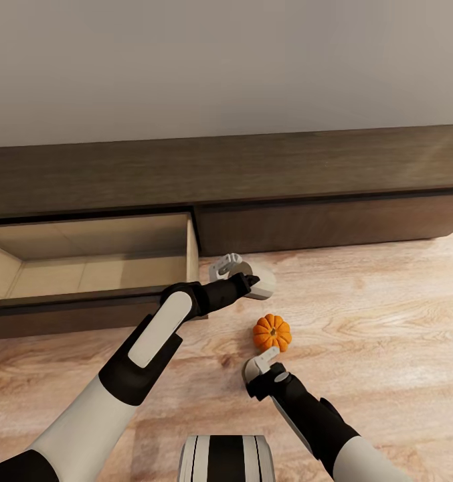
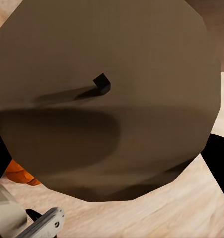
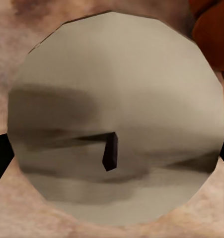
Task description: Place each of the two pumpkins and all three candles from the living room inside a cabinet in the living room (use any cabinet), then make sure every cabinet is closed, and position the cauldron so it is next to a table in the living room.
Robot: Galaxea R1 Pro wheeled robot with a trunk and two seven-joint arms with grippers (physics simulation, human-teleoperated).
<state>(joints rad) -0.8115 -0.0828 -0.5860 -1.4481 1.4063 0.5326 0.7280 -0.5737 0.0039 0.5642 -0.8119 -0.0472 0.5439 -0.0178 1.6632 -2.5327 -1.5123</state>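
- Looking from the head view, the long dark-brown cabinet (image 1: pixel 306 181) stands against the wall, and its left drawer (image 1: pixel 92 261) is pulled out, with the pale beige inside visible.
- On the wooden floor (image 1: pixel 387 321) just in front of the cabinet, one orange pumpkin (image 1: pixel 272 332) sits between the two arms.
- The left gripper (image 1: pixel 247 281) is low beside the corner of the open drawer, and it grasps a grey candle (image 1: pixel 261 282) that lies tilted at its tip (the pale body shows just past the dark fingers).
- The right gripper (image 1: pixel 263 365) is near the pumpkin, just on the robot's side of it; a pale candle (image 1: pixel 254 367) is seen between its fingers.
- In the left wrist view, the flat top of a candle (image 2: pixel 112 99) with its small dark wick (image 2: pixel 102 83) is very close to the camera, and the dark fingers (image 2: pixel 218 158) press at both sides of it. A piece of the pumpkin (image 2: pixel 20 173) shows at the edge.
- In the right wrist view, the pale top of the other candle (image 3: pixel 116 119) with its wick (image 3: pixel 110 151) is close too, the dark fingers (image 3: pixel 0 153) are clenched on its sides, and the pumpkin (image 3: pixel 213 29) is just beside it on the floor.
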